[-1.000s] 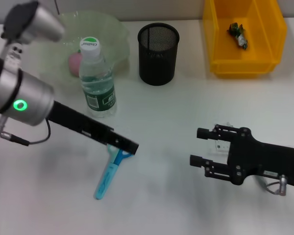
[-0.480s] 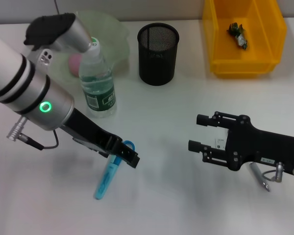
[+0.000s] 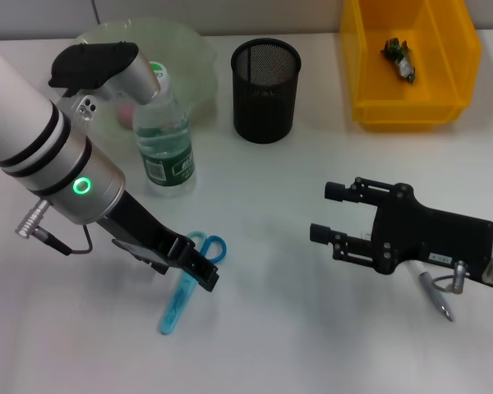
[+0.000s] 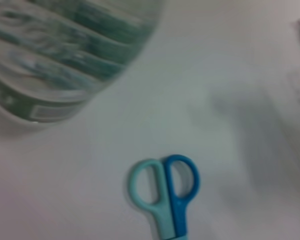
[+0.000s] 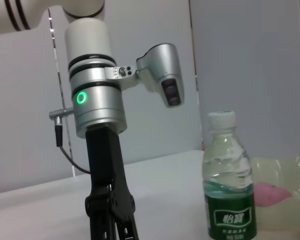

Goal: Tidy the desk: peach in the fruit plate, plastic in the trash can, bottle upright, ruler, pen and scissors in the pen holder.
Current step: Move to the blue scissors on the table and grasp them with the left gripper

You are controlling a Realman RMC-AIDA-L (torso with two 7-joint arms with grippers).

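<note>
The blue and teal scissors [image 3: 183, 289] [image 4: 167, 192] lie flat on the desk, handles toward the bottle. My left gripper [image 3: 199, 272] hangs just over them; the right wrist view shows a gap between its fingers [image 5: 101, 226]. The bottle [image 3: 165, 141] [image 5: 229, 190] stands upright beside the green fruit plate [image 3: 189, 49], where the peach [image 3: 125, 116] [image 5: 272, 192] lies. My right gripper [image 3: 324, 213] is open and holds nothing. The pen [image 3: 434, 294] lies on the desk beneath the right arm. The plastic [image 3: 398, 57] sits in the yellow trash can [image 3: 407, 115]. The ruler is hidden.
The black mesh pen holder [image 3: 265, 80] stands at the back centre, between the plate and the yellow bin. The bottle [image 4: 65, 55] stands close beside my left arm.
My left arm has swung nearer and lowered its gripper onto the scissors' handle end. The right gripper has shifted a little to the left, uncovering the pen.
</note>
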